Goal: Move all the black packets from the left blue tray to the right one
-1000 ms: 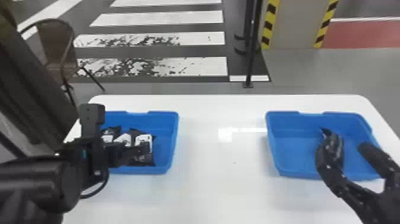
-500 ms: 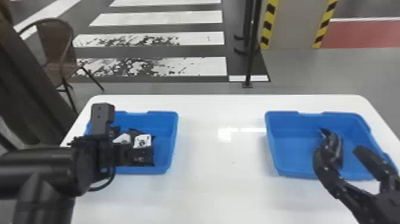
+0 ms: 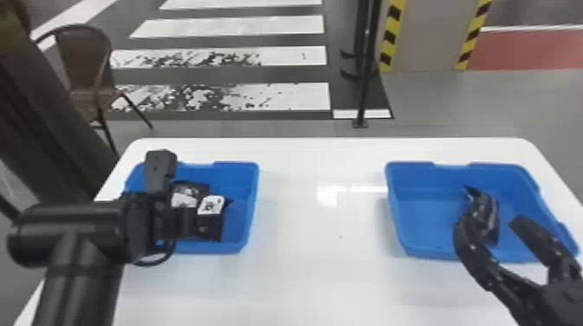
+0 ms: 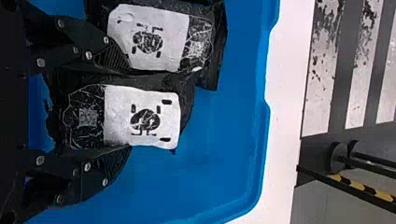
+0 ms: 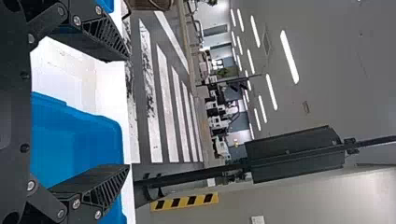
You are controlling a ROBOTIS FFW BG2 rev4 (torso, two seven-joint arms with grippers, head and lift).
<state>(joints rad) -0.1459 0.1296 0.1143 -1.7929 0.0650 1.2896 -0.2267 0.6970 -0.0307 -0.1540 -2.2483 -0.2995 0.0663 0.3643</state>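
Black packets (image 4: 148,42) lie in the left blue tray (image 3: 254,190). Within it, left end effector (image 3: 188,223) is partly open, fingers (image 4: 114,163) flanking one packet (image 4: 144,119); firm hold cannot be confirmed. Right of that tray, the right blue tray (image 3: 407,169) contains one black packet (image 3: 491,216); right end effector (image 3: 490,222) is wide open, holding nothing.

Beyond the white surface (image 3: 303,281), a brown chair (image 3: 82,56) at left, a striped floor (image 3: 282,96), a black pole (image 3: 365,86) and a pillar (image 3: 427,39) with yellow-black edging. In the right wrist view, long ceiling lights (image 5: 289,57).
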